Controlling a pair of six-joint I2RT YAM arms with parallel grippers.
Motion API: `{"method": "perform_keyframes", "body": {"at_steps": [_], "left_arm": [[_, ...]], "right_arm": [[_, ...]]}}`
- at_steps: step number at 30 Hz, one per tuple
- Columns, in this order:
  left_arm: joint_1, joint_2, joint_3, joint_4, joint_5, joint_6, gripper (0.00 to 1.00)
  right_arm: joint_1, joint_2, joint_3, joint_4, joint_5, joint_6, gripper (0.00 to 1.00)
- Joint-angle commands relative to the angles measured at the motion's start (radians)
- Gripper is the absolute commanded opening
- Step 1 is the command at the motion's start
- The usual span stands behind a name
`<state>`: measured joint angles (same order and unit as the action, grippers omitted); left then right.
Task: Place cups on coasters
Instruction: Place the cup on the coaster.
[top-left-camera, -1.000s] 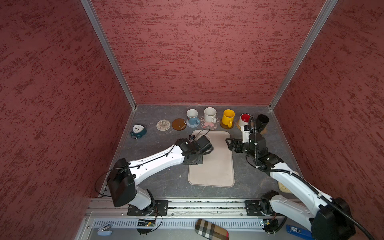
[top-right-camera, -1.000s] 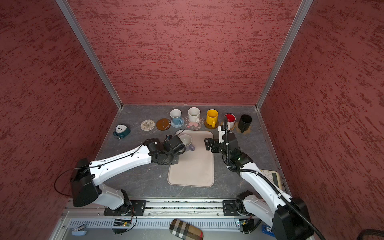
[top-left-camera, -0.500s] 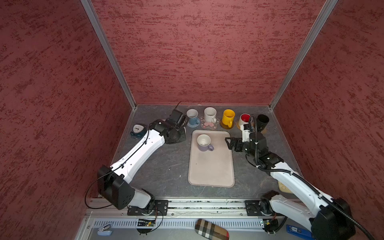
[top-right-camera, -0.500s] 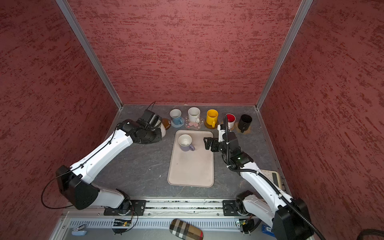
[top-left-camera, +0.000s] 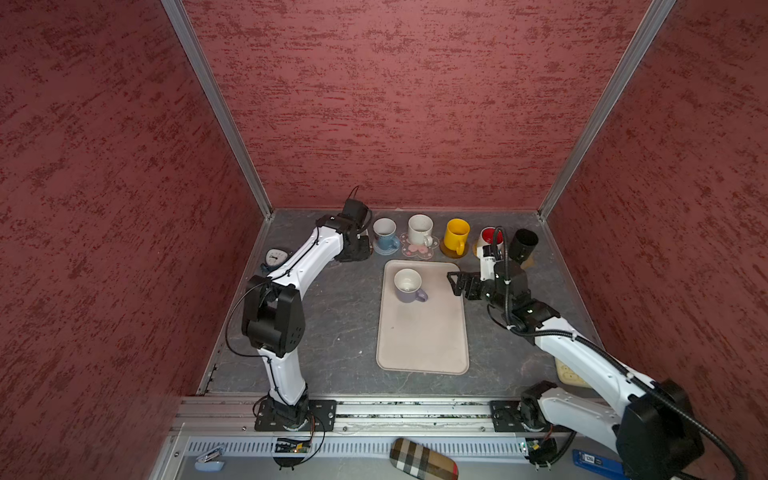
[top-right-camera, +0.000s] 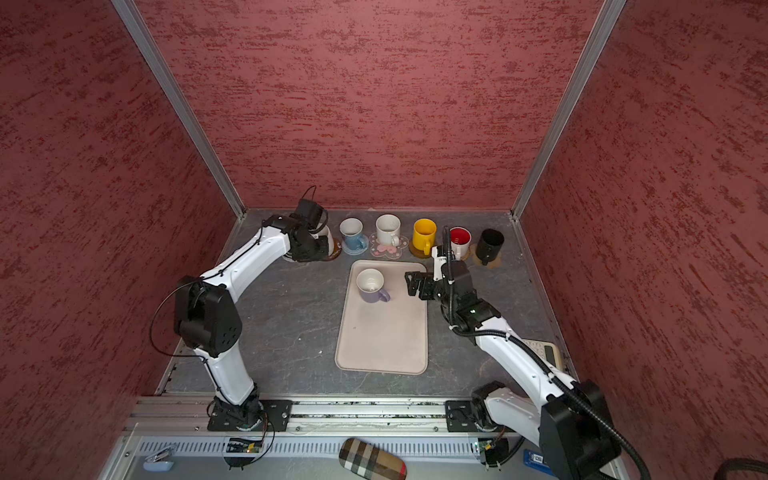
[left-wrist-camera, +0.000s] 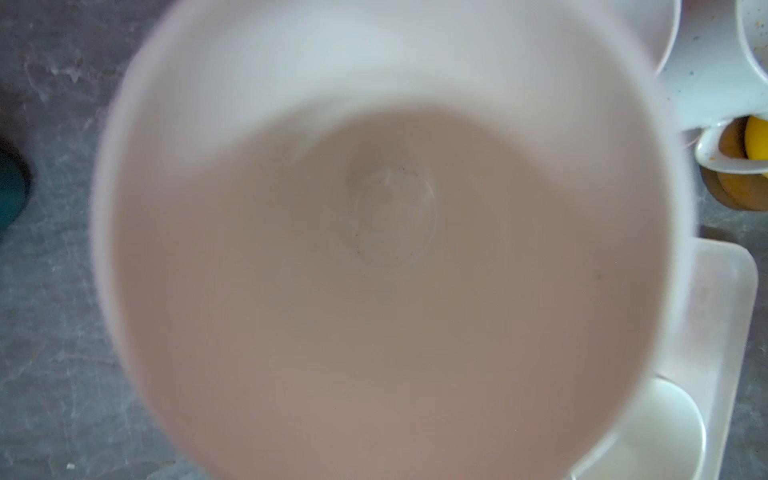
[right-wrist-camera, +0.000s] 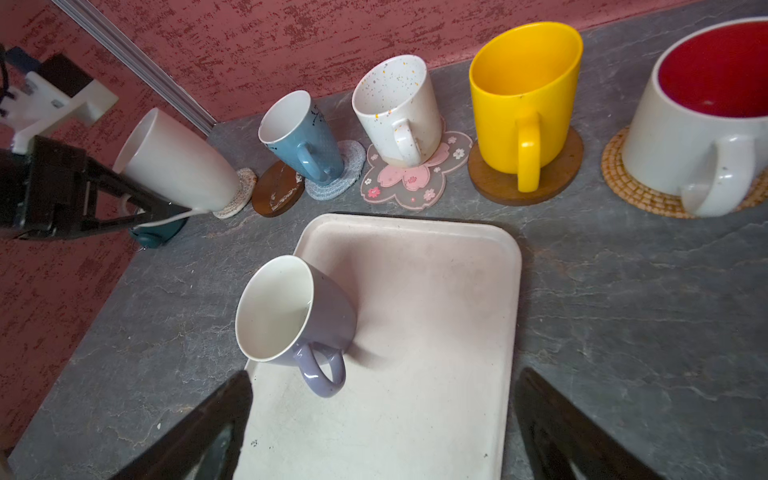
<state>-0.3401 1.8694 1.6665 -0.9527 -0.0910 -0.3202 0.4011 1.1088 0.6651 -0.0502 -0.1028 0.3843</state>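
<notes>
left arm reaching back, left claw clamped on white mug; right claw wide open

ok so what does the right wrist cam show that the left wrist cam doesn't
Only the right wrist: the left gripper shut on the handle of the plain white mug, which is tilted, its base by a pale spiral coaster, next to a bare brown disc coaster; also the red-lined mug on its wicker coaster. Only the left wrist: that mug's inside, blurred and apparently empty. Both: the beige tray, the speckled white mug and the yellow mug.
</notes>
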Motion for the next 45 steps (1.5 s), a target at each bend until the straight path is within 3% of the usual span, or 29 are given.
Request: {"method": "perform_keyframes", "body": {"at_steps": [1, 12, 24, 45], "left_arm": [[0.022, 0.046, 0.093, 0.075, -0.054, 0.055, 0.00], [0.046, 0.213, 0.252, 0.063, -0.081, 0.095, 0.00], [0.049, 0.221, 0.160, 0.123, -0.057, 0.069, 0.00], [0.050, 0.256, 0.132, 0.157, -0.066, 0.057, 0.00]], "right_arm": [[-0.007, 0.014, 0.041, 0.050, 0.019, -0.017, 0.99], [-0.009, 0.034, 0.031, 0.076, 0.023, -0.019, 0.99], [-0.012, 0.057, 0.028, 0.090, 0.006, -0.013, 0.99], [-0.012, 0.077, 0.023, 0.090, 0.000, -0.013, 0.99]]}}
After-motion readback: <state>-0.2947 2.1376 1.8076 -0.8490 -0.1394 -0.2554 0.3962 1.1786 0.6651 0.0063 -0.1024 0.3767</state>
